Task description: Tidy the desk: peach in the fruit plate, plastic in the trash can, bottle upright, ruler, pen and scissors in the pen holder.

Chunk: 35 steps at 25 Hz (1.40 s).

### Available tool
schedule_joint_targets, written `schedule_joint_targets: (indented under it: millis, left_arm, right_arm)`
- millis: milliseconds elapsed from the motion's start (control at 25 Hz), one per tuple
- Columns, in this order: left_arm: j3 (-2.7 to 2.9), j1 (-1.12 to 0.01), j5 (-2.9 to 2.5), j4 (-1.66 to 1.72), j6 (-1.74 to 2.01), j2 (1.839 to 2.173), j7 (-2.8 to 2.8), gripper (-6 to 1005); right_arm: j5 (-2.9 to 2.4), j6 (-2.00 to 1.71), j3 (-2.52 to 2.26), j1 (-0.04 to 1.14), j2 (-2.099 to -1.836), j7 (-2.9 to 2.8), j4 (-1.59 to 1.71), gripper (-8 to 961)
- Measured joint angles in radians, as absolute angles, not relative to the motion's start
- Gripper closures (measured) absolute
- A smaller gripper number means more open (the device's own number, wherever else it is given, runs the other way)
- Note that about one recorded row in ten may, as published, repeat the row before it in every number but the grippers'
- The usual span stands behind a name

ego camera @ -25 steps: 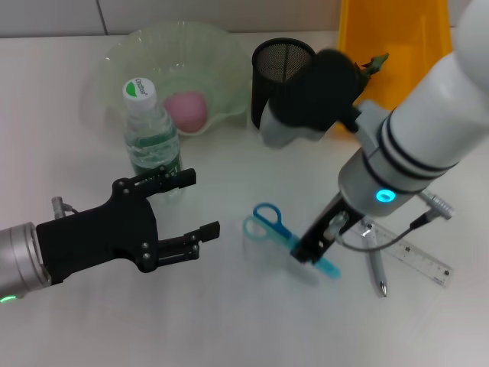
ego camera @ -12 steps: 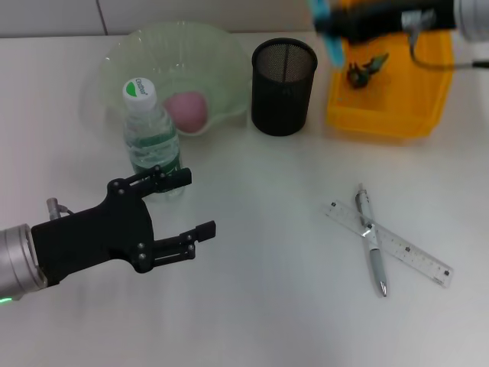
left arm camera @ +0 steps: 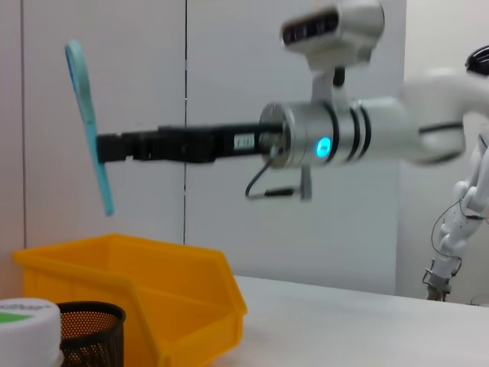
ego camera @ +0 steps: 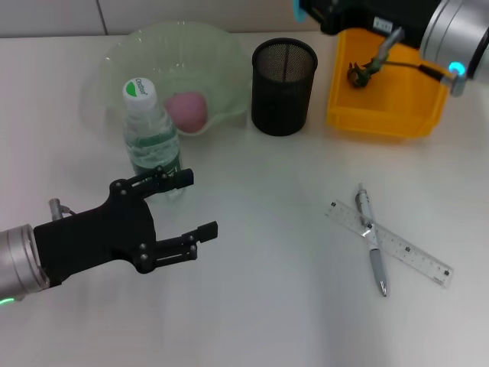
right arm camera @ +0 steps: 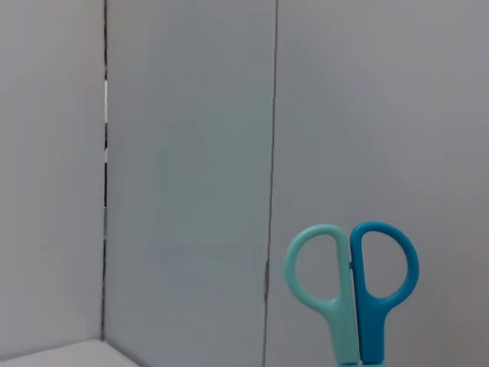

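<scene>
The right gripper (left arm camera: 107,147) is clamped on the scissors (left arm camera: 90,126) and holds them high at the top of the head frame, just right of the pen holder (ego camera: 283,75) — judged a carry height for lowering them in. They hang vertical, handles uppermost — one loop teal, one blue, blades closed. The left gripper (ego camera: 183,210) waits with fingers spread, holding nothing, at lower left beside the upright bottle (ego camera: 151,138).

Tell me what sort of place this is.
Probably a lab or office test bench dressed as a desk: a plain white table against bare wall panels, desk items like the mesh pen holder, ruler and pen, and another robot standing nearby.
</scene>
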<state>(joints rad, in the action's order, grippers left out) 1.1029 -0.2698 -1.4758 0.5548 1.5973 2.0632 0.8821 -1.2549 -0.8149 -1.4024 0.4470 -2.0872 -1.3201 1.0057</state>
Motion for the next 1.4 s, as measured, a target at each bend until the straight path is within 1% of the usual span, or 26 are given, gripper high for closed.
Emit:
schedule_joint_targets:
  millis: [120,160,200,360,440,560,760,1120,1400]
  left_arm:
    - [1.103,-0.273,-1.476,0.545,1.599,2.065,0.889,197]
    - [1.103,-0.273,-1.476,0.545,1.602,2.065,0.892,197]
    - [1.103,-0.273,-1.476,0.545,1.602,2.065,0.892,197]
    - [1.103,-0.274,-1.476,0.545,1.608,2.064,0.894,197]
    - [1.103,-0.274,-1.476,0.545,1.608,2.064,0.894,197]
    - [1.103,-0.273,-1.476,0.545,1.609,2.063,0.894,197]
    - [1.103,-0.273,-1.476,0.544,1.611,2.063,0.894,197]
    - [1.104,-0.267,-1.476,0.545,1.617,2.063,0.886,197]
    - [1.104,-0.267,-1.476,0.545,1.618,2.063,0.884,197]
  right_arm:
    - [-1.025,-0.82,-1.437,0.475,-2.088,-1.03,0.843,742]
    - [-0.911,-0.825,-1.458,0.5,-2.088,-0.905,0.756,742]
    - [-0.911,-0.825,-1.458,0.5,-2.088,-0.905,0.756,742]
    - [-0.825,-0.836,-1.461,0.58,-2.087,-0.834,0.591,742]
    - [-0.824,-0.836,-1.46,0.592,-2.087,-0.833,0.569,742]
    - [-0.822,-0.829,-1.456,0.643,-2.089,-0.832,0.479,743]
    - [-0.819,-0.823,-1.455,0.67,-2.09,-0.833,0.418,743]
    - [-0.817,-0.829,-1.463,0.655,-2.091,-0.838,0.412,742]
    - [-0.812,-0.864,-1.449,0.623,-2.091,-0.844,0.435,607]
